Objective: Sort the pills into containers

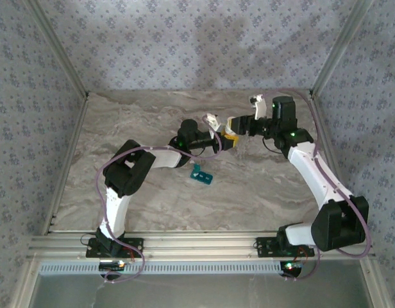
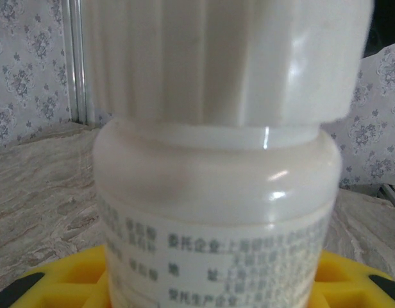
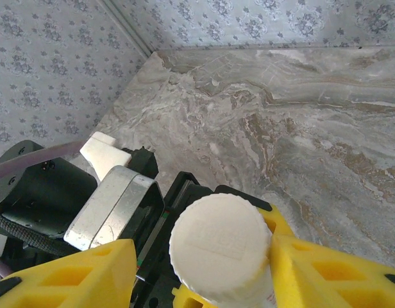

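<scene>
Left hand (image 2: 213, 285) grips the white pill bottle (image 2: 217, 179); right hand (image 3: 204, 247) flanks its cap (image 3: 217, 237), grip uncertain; next, pinch and unscrew.

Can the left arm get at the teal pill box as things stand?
Probably not yet: its jaws are closed on the white bottle, though the pill box lies uncovered close by.
</scene>
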Controlling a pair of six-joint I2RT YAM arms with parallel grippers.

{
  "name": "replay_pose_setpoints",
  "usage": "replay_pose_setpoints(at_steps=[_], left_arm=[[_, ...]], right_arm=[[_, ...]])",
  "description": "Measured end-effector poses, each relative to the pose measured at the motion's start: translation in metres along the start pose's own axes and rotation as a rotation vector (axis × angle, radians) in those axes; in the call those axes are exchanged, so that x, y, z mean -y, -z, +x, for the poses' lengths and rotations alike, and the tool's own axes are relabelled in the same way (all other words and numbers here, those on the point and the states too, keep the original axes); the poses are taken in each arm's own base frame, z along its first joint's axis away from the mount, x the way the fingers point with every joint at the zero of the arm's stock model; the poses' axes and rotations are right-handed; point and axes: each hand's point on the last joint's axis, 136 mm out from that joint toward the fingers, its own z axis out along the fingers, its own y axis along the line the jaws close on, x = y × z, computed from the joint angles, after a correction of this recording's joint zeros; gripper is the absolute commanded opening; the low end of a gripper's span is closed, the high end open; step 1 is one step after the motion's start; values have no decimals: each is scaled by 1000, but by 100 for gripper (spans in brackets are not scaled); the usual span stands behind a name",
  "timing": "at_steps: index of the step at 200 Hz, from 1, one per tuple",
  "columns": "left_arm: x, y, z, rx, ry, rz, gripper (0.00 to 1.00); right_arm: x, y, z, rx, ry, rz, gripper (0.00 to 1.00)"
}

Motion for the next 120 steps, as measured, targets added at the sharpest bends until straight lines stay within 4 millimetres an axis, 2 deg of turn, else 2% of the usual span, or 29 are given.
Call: replay_pose_setpoints(at_steps=[120], left_arm=[[0,0,0,-1,1,1,0]], right_arm=[[-23,5,11,-29,14,-28,56]])
